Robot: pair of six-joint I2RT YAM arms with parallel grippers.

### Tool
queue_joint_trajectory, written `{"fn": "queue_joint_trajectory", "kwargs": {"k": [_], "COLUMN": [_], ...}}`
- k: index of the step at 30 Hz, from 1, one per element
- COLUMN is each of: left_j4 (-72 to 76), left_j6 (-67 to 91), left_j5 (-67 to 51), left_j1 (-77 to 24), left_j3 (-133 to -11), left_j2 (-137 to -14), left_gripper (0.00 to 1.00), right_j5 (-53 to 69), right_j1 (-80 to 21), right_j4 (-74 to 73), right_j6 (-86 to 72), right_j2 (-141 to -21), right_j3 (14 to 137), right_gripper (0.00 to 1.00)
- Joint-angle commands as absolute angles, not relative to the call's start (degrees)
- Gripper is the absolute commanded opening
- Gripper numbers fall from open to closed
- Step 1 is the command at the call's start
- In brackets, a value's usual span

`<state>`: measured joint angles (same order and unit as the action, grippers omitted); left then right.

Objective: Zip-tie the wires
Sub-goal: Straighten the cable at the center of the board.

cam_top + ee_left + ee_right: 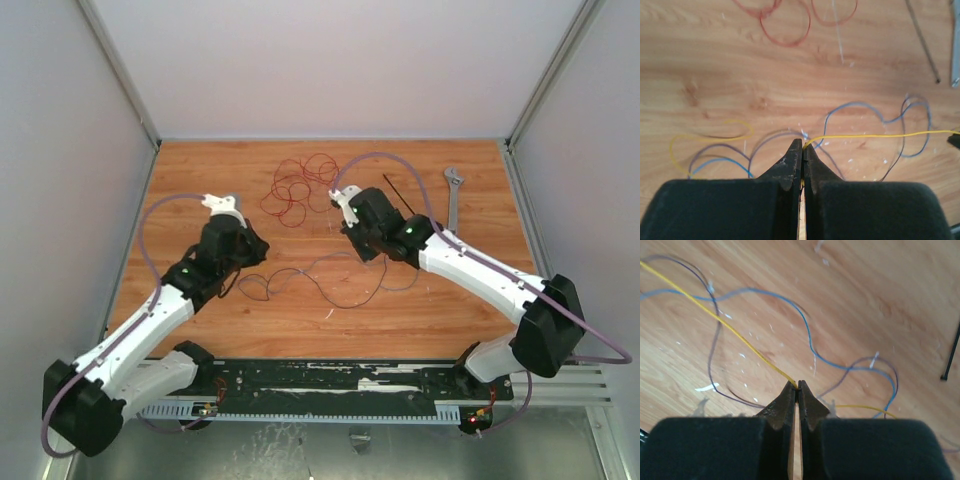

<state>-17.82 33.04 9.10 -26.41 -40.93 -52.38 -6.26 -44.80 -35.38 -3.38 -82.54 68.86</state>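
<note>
Left wrist view: left gripper pinches yellow wire

We had our left arm stretched from its base at 7 o'clock of the top view up toward 1 o'clock, elbow low, wrist bent downward. Our right arm ran from its base at 5 o'clock toward 10 o'clock, its wrist likewise tipped down. The two wrists stood near each other, apart. Our left gripper had its jaws pressed together, nipping a yellow strand of the wires at the tips. Our right gripper was closed too, the same yellow strand at its tips.
</note>
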Motion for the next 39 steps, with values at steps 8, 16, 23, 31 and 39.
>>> {"fn": "queue_joint_trajectory", "kwargs": {"k": [8, 16, 23, 31, 39], "left_j4": [-2.0, 5.4, 7.3, 6.5, 3.6], "left_j6": [38.5, 39.6, 39.8, 39.0, 39.0], "left_j5": [18.3, 13.5, 13.0, 14.5, 16.2], "left_j1": [-35.3, -35.9, -35.9, -35.8, -34.2], "left_j3": [-32.1, -29.9, -28.6, -27.7, -27.6], "left_j2": [-66.4, -74.5, -77.2, -77.1, -73.2], "left_gripper": [0.00, 0.27, 0.46, 0.58, 0.77], "right_j5": [-24.1, -28.6, -27.2, -28.6, -28.2], "right_j1": [-45.0, -44.1, -43.5, -41.8, -39.0], "right_j4": [-43.9, -46.1, -45.5, -44.1, -42.6], "right_j6": [-10.6, -12.0, -11.6, -10.8, -8.7], "right_j2": [-81.7, -83.1, -85.0, -88.6, -88.6], "right_j3": [61.2, 59.6, 59.1, 58.3, 58.9], "right_gripper": [0.00, 0.00, 0.00, 0.00, 0.00]}}
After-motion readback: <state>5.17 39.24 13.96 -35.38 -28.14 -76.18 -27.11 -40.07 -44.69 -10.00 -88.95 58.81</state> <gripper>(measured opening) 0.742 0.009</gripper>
